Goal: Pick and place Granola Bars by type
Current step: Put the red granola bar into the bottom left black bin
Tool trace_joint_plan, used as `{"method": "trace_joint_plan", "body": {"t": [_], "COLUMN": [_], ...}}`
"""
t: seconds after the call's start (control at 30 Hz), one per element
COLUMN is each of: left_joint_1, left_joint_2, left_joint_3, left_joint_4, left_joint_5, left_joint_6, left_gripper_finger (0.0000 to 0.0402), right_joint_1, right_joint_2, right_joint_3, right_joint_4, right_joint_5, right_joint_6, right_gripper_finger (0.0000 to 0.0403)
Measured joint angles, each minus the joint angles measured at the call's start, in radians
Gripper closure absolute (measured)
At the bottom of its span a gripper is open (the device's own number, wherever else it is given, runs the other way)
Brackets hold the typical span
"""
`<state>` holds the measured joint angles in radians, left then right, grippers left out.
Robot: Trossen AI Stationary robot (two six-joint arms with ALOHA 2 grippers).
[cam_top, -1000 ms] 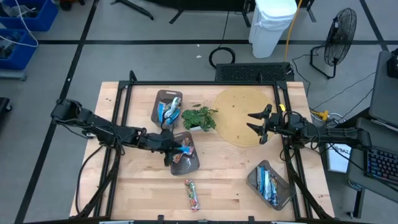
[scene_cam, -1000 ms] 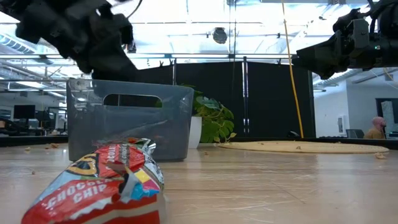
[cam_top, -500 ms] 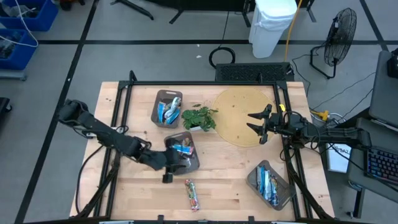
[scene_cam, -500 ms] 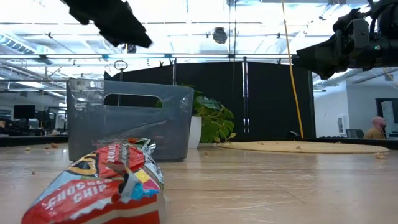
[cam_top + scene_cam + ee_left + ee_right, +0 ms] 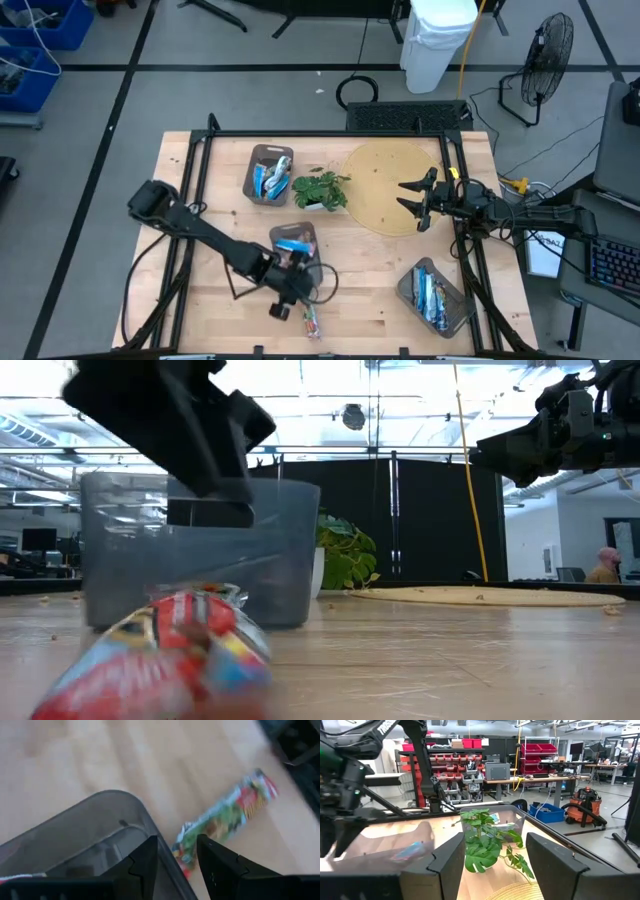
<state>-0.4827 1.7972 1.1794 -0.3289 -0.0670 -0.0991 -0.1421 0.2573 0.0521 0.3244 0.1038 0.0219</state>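
Swinging off the middle tray (image 5: 297, 236) toward six o'clock, the left gripper (image 5: 291, 309), fingers apart and empty, hovers beside the lone red-multicolour bar (image 5: 311, 318), presumably the next pick, while the right gripper (image 5: 410, 198) waits open at three o'clock.

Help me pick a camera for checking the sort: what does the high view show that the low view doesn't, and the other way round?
Only the high view shows all three trays: one near the plant holding blue bars, the middle tray, and one with blue bars at the right. It also shows the left gripper beside the middle tray and the right gripper, open, over the round mat.

Only the low view shows the room behind and the red bar's wrapper up close.

Both show the red bar lying loose on the table, the middle tray, the plant and the mat.
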Motion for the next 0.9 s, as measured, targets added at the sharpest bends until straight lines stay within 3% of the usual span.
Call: {"method": "trace_joint_plan", "body": {"t": [0.17, 0.53, 0.9], "left_joint_1": [-0.043, -0.071, -0.111], "left_joint_2": [0.020, -0.043, -0.071], "left_joint_3": [0.034, 0.039, 0.041], "left_joint_4": [-0.036, -0.102, -0.059], "left_joint_5": [0.020, -0.157, -0.196], "left_joint_6": [0.075, 0.127, 0.229], "left_gripper_finger": [0.0261, 0.0261, 0.0261], "right_joint_1": [0.000, 0.000, 0.000], "right_joint_2": [0.000, 0.000, 0.000], "right_joint_3": [0.000, 0.000, 0.000], "right_joint_4": [0.000, 0.000, 0.000], "right_joint_5": [0.000, 0.000, 0.000], "right_joint_6": [0.000, 0.000, 0.000], "right_gripper_finger": [0.0202, 0.0202, 0.0202]}}
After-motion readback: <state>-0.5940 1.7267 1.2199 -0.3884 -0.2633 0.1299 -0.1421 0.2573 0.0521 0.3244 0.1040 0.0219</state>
